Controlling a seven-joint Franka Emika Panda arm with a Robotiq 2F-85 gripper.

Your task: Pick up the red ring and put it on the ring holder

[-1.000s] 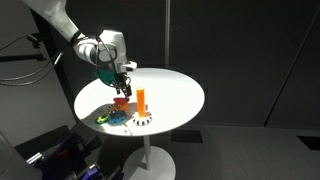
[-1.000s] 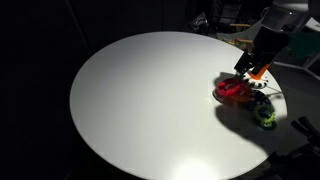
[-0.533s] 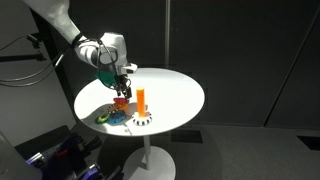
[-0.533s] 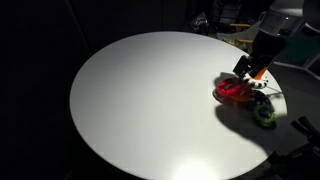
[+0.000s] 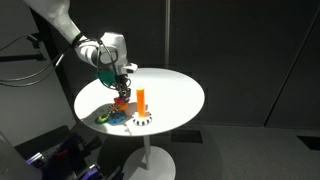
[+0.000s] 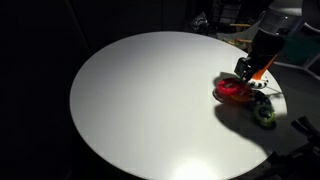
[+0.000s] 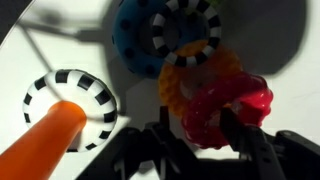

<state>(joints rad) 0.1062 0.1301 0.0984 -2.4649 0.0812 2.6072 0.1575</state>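
In the wrist view the red ring [image 7: 228, 105] lies on the white table, overlapping a yellow-orange ring [image 7: 190, 75]. My gripper [image 7: 200, 138] is down over it. One finger [image 7: 165, 135] stands left of the red ring's near side and the other [image 7: 236, 128] crosses its right part, the jaws partly closed. I cannot tell whether they press it. The ring holder [image 7: 72, 100] has an orange peg [image 7: 40, 150] leaning toward the lower left. In both exterior views the gripper [image 5: 122, 92] [image 6: 250, 72] hangs low over the red ring [image 5: 121, 101] [image 6: 233, 90], beside the holder [image 5: 141, 103].
A blue ring [image 7: 135, 35] with a black-and-white striped ring [image 7: 186, 28] on it lies just beyond the yellow-orange one. A green ring [image 6: 265, 114] rests near the edge of the round white table [image 6: 150, 100]. Dark surroundings and a wide bare tabletop [image 5: 175, 90] lie beyond.
The jaws have narrowed around the red ring. The arm and the rings have barely moved.
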